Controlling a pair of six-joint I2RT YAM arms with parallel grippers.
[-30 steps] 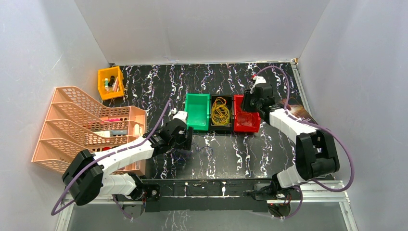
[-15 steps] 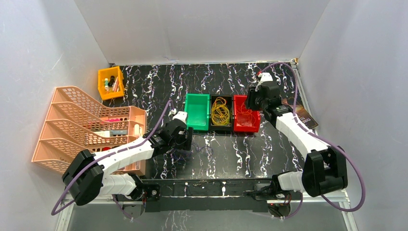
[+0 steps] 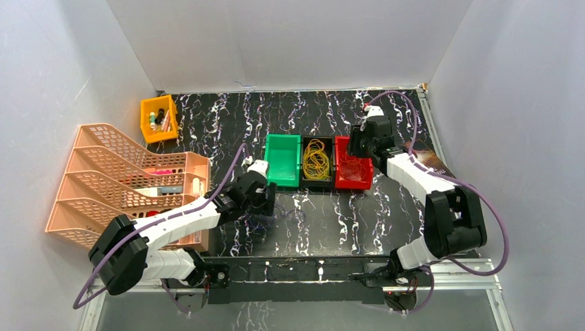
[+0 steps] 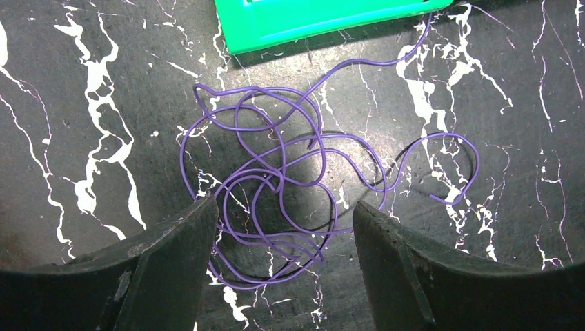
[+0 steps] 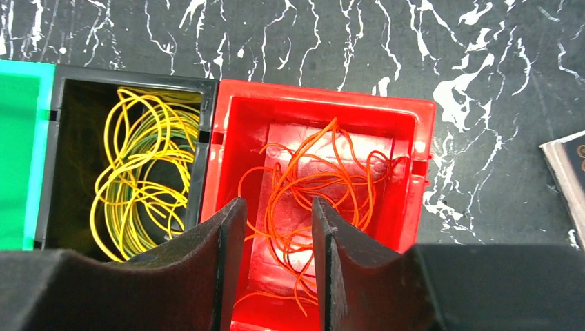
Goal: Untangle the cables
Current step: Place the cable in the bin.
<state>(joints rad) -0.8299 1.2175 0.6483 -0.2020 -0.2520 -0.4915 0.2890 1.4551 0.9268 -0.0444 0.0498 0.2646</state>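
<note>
Now, from above, the right arm has shifted. Half a second back its elbow was thrown out toward the near right corner; it has folded in again, and the right gripper [image 3: 360, 148] again hangs over the red bin [image 3: 353, 183]. The left arm has not stirred, and the left gripper [image 3: 265, 201] sits low over the tabletop [image 3: 345, 231], just in front of the green bin [image 3: 283, 181]. Yellow cables [image 3: 316, 158] lie in the black bin [image 3: 317, 185] between the 2 coloured bins. I judge that 1 colour has just been dropped off and the next pick has not begun.

In the left wrist view, the left gripper [image 4: 283, 214] is spread wide. Its 2 fingers straddle the near edge of a purple cable [image 4: 276, 176] tangled on the tabletop [image 4: 83, 103], with only its own dark shadow under it. Nothing is pinched, and I cannot tell whether the tips touch the tabletop. 1 purple end runs up beside the green bin [image 4: 310, 24].

In the right wrist view, the right gripper [image 5: 276, 207] stands partly open, wider than a second ago, above the orange cables [image 5: 310, 179] heaped inside the red bin [image 5: 324, 93]. It grips nothing; strands show through the gap, lower down. The yellow cables [image 5: 138, 179] fill the black bin [image 5: 131, 79] next door. So 2 colours look sorted, while the purple tangle looks like the work left.
</note>
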